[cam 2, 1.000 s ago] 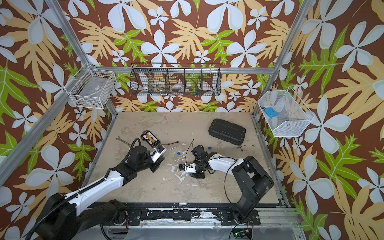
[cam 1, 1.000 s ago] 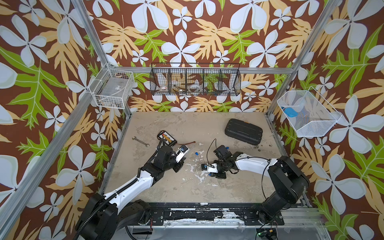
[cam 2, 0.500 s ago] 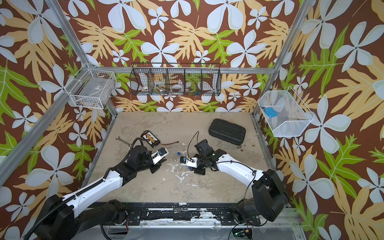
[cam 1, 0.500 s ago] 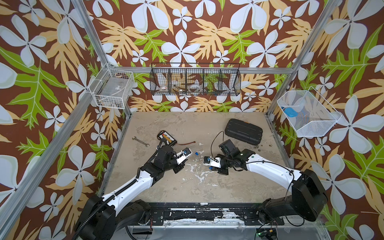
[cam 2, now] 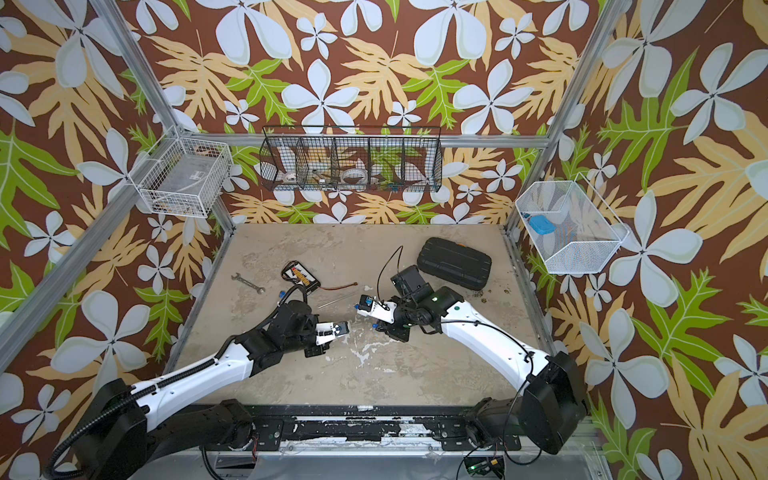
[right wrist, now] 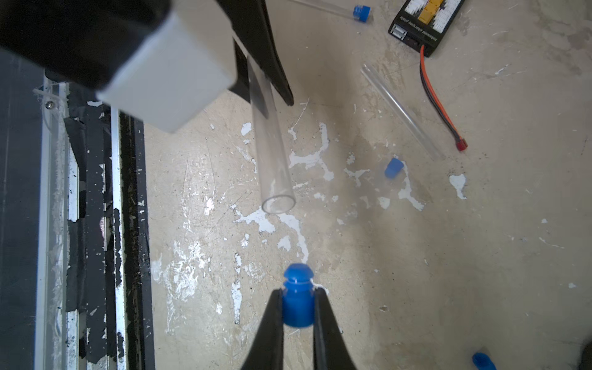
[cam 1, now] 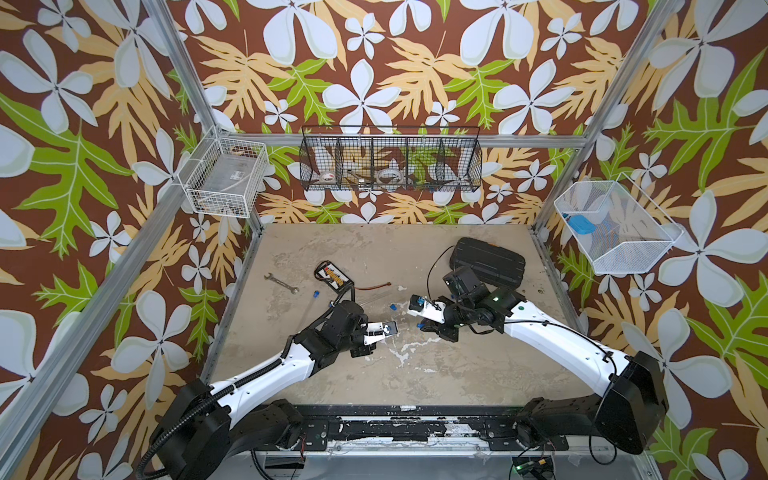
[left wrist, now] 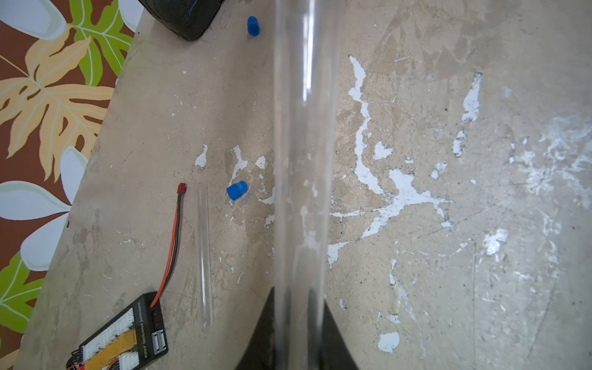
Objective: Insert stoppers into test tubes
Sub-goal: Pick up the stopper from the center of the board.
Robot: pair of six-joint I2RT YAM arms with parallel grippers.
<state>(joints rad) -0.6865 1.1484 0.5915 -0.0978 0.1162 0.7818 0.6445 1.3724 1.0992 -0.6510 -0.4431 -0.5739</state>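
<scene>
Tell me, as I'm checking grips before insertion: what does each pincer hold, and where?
Left pincer: a test tube, gripped well back from its open mouth. Right pincer: a blue stopper, pinched by its wide body, rounded tip free.

Enclosed robot test cell
Aluminium frame (cam 1: 532, 141), leaf-print walls (cam 1: 374, 62), wire basket (cam 1: 390, 160) (hung well beyond the right gripper (right wrist: 298, 294)), scuffed tabletop (cam 1: 415, 382) below it.

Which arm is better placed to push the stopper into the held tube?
Right. The right gripper is shut on a blue stopper, whose tip faces the open mouth of the test tube in the left gripper, across a gap. The left probably only holds steady.
</scene>
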